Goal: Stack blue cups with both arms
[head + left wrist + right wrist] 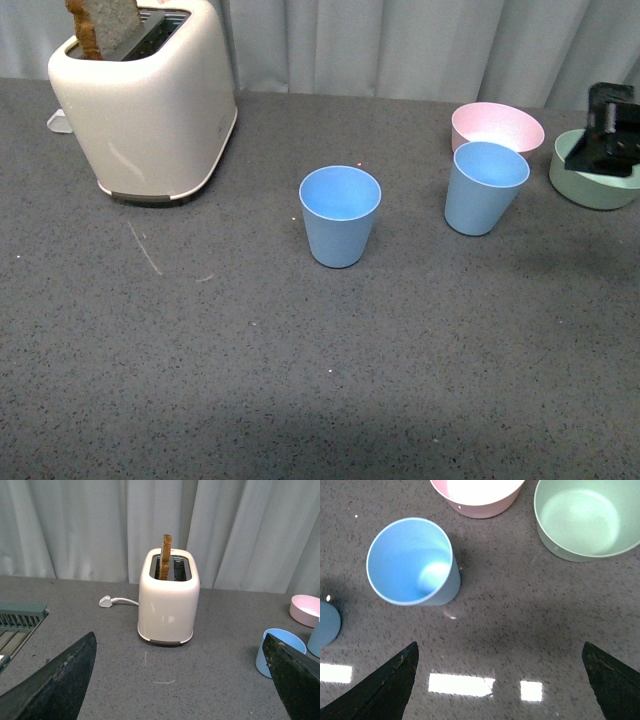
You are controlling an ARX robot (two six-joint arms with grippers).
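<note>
Two light blue cups stand upright on the grey counter. One cup point(340, 215) is in the middle; the other cup point(485, 187) is to its right, just in front of the pink bowl. My right gripper point(500, 647) is open and empty, above the counter beside the right cup point(410, 562); the middle cup's edge point(327, 622) shows too. A black part of my right arm point(610, 135) hangs over the pale green bowl. My left gripper point(179, 645) is open and empty, out of the front view, facing the toaster, with the middle cup point(277, 652) by one finger.
A cream toaster point(145, 95) with a slice of toast stands at the back left. A pink bowl point(497, 125) and a pale green bowl point(590, 185) sit at the back right. A grey rack point(20, 622) and a white plug point(106, 601) lie left of the toaster.
</note>
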